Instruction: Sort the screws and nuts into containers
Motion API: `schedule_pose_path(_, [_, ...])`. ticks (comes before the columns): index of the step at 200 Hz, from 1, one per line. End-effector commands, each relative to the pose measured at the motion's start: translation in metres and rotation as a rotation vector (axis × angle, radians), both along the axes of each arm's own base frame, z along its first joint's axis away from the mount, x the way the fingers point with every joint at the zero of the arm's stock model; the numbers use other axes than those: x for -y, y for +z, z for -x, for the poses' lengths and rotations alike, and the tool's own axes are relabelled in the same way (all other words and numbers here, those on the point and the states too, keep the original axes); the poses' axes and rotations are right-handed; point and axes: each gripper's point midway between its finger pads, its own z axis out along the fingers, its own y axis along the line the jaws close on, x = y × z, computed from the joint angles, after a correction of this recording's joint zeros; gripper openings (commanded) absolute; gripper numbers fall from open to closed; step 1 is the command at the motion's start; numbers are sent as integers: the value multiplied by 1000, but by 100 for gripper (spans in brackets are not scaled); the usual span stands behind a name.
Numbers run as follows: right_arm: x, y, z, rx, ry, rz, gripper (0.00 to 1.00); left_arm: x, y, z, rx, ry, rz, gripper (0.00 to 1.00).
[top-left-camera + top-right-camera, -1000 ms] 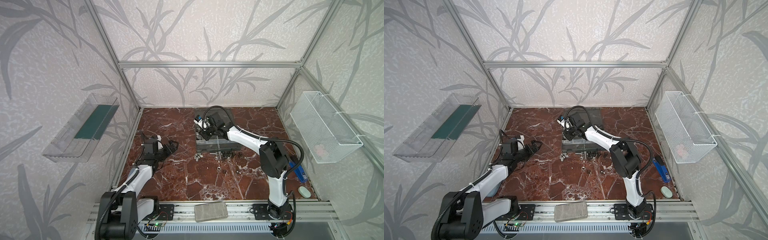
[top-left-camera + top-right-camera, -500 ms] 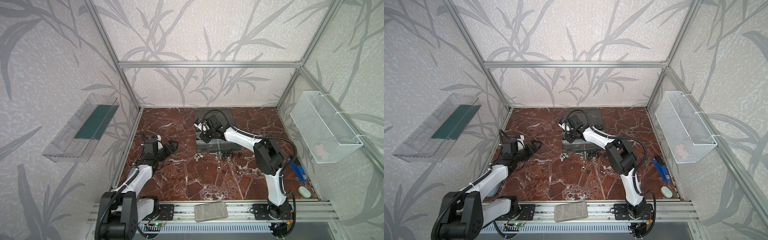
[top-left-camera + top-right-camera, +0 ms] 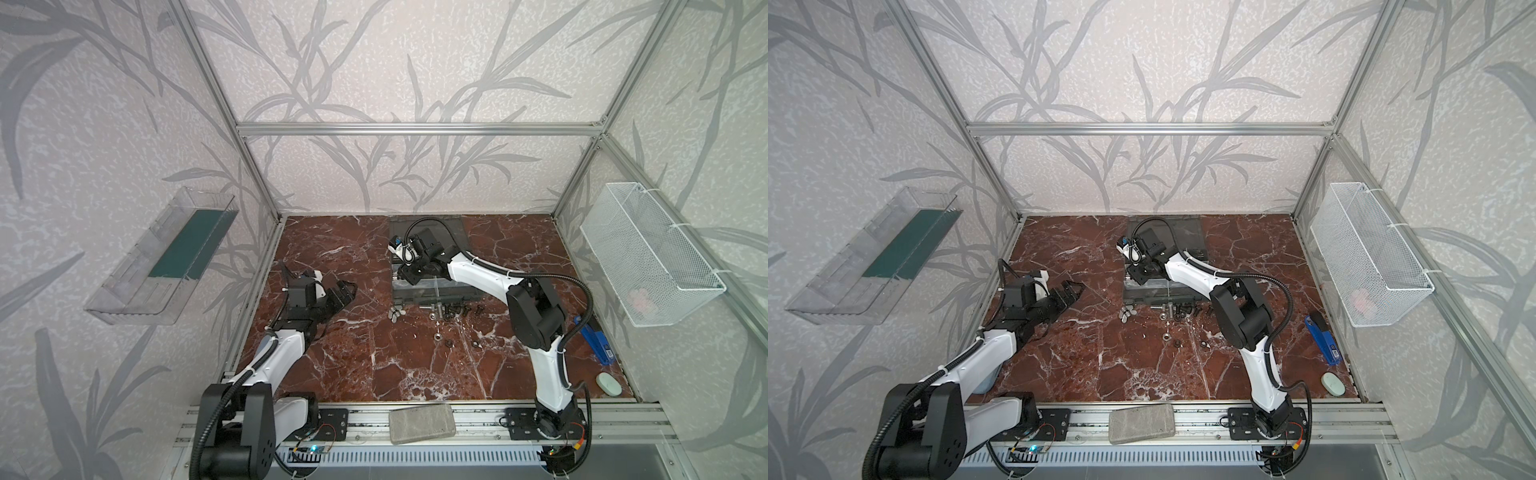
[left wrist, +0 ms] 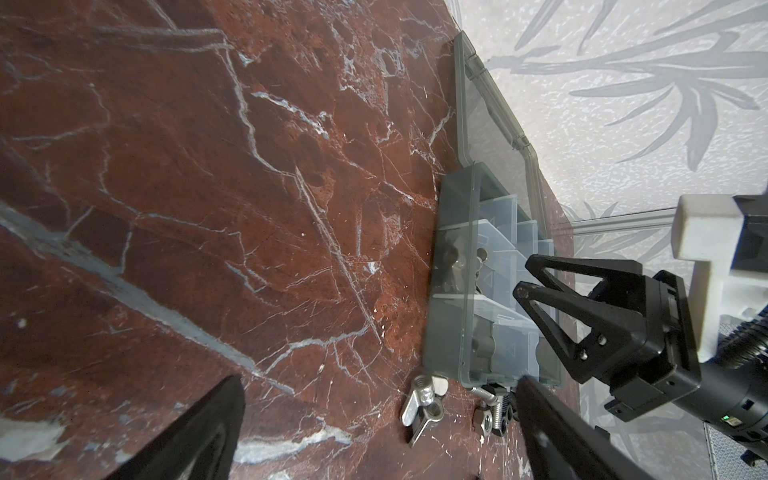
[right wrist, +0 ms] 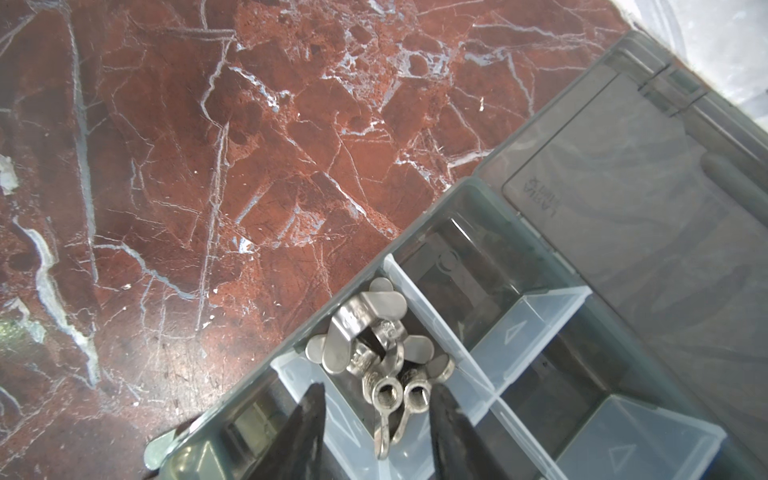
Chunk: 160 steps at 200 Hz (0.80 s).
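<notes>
Straddling wing nuts (image 5: 365,332), right end effector (image 5: 378,388) spread; left end effector (image 3: 345,291) wide; stapler (image 3: 594,338) aside.

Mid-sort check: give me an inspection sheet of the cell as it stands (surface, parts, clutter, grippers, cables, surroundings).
Surface: table, red marble with white veins.
Job's things: case open, lid laid back; wing nuts heaped in one cell; loose wing nuts and screws and nuts on the table in front of the case.
Clutter: blue tool and pale oval at the right edge; grey block on the front rail.
Grippers: left gripper open above bare table; right gripper open, over the wing-nut cell.
Cables: black cable loops above the right wrist.
Surroundings: basket on the right wall; tray on the left wall.
</notes>
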Motion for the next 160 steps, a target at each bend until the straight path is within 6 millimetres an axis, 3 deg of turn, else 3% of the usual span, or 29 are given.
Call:
schedule_pose_path(1, [2,26,1,30,0,-31,44,-1,0,0,7,1,1,100])
schedule_pose_path(46, [5,56,33,28,54,-106,46,-1,0,-1,3,1,-1,100])
schedule_pose_path(72, [8,60,59,3,84,-145,47,-1,0,0,1,1,-2,99])
schedule_pose_path(129, [3,34,128,-64,209,-123,50,-1,-1,1,-5,0,-1,99])
schedule_pose_path(160, [-7,18,154,-94,255,-127,51,-1,-1,3,-8,3,1,100])
